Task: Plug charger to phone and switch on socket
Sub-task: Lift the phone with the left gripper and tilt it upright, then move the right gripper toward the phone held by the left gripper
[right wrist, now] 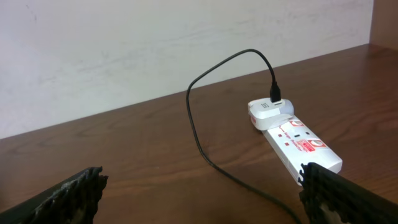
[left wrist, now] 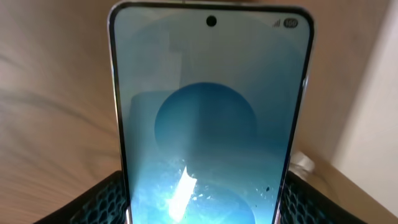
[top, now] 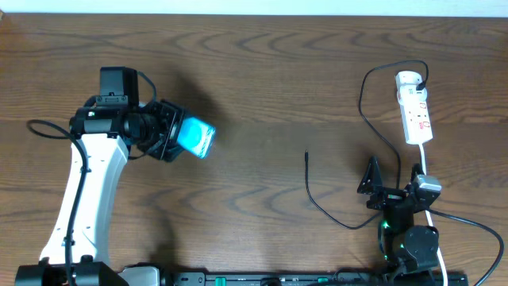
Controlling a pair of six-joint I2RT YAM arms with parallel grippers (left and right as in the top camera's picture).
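Note:
My left gripper (top: 171,133) is shut on the phone (top: 195,137) and holds it above the table at the left; its cyan screen fills the left wrist view (left wrist: 208,124) between my two fingers. The charger's thin black cable (top: 367,119) runs from a white adapter on the socket (top: 415,107) down to a straight plug tip (top: 306,156) lying on the table mid-right. My right gripper (top: 387,187) is open and empty near the front edge, above the cable. The right wrist view shows the socket (right wrist: 298,142) and the cable (right wrist: 205,149) ahead of the spread fingers (right wrist: 205,193).
The socket's white cord (top: 429,195) runs down past my right arm. A pale wall (right wrist: 155,43) borders the table's far edge. Bare brown wood lies between the phone and the plug tip.

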